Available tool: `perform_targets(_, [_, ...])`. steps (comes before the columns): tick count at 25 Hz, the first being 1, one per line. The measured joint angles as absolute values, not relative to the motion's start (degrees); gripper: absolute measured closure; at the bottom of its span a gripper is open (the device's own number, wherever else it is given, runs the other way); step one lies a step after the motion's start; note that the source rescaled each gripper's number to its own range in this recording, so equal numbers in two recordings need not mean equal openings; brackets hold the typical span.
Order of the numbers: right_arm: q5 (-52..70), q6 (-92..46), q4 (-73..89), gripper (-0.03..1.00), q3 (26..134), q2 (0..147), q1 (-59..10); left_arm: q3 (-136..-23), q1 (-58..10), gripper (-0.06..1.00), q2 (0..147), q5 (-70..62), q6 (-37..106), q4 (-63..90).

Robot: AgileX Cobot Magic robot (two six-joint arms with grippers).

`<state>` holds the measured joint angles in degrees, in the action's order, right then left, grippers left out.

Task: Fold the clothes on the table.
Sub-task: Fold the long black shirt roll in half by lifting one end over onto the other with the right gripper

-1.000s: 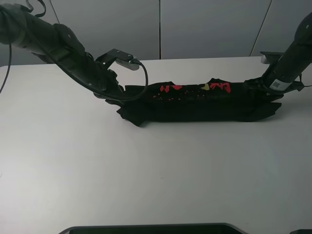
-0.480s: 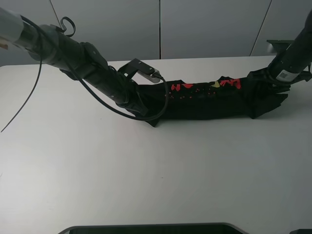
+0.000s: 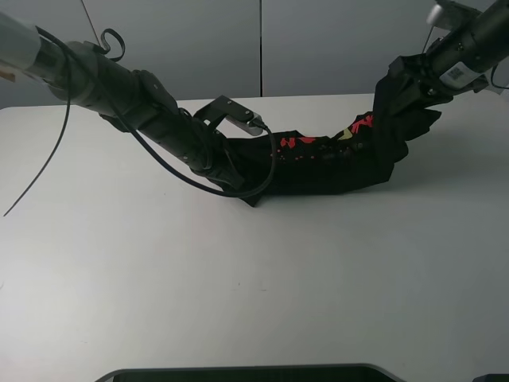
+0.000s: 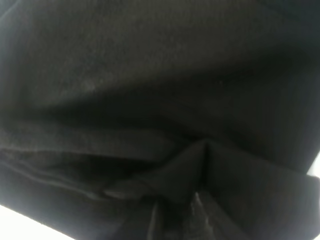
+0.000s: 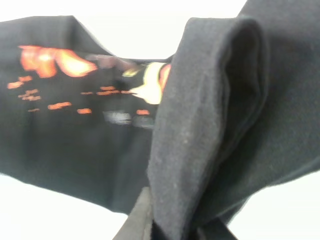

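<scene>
The clothes (image 3: 318,165), a black T-shirt with red and yellow print, lie folded into a long strip across the far half of the white table (image 3: 238,278). My left gripper (image 3: 232,159) presses down at the strip's left end, shut on a bunched fold of it. Black cloth (image 4: 150,75) fills the left wrist view, pinched at the gripper (image 4: 176,212). At the right, my right gripper (image 3: 409,76) is shut on the other end and holds it well above the table, so that end hangs from it. This gripper's fingertips pinch the draped cloth (image 5: 210,100) at the bottom of the right wrist view.
Grey wall panels (image 3: 334,40) stand behind the table's far edge. A black cable (image 3: 266,171) from the left arm loops over the shirt's left end. A dark object (image 3: 238,372) lies along the near edge. Bare white table surface stretches in front of the shirt.
The left gripper dragged the shirt's left end to the right, then stayed put. The right gripper has risen and moved left, lifting the right end off the table.
</scene>
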<state>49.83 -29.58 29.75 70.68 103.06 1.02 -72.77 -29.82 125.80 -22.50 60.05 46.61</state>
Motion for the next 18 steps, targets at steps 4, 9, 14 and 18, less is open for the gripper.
perform_targets(4, [50.46, -29.95, 30.75, 0.86, 70.68, 102.38, -4.29, -72.77, -30.09, 0.79, 125.84, -22.50, 60.05, 46.61])
perform_targets(9, [50.04, -30.07, 32.78, 0.86, 70.68, 102.38, -10.43, -72.77, -30.22, 0.79, 125.84, -22.50, 60.05, 46.72])
perform_targets(14, [48.39, -30.28, 35.04, 0.86, 70.68, 102.38, -14.92, -72.77, -30.22, 0.79, 125.84, -22.50, 60.05, 46.72])
perform_targets(18, [45.59, -30.41, 35.59, 0.86, 70.68, 102.38, -17.25, -72.86, -30.22, 0.79, 125.93, -22.89, 60.05, 46.83])
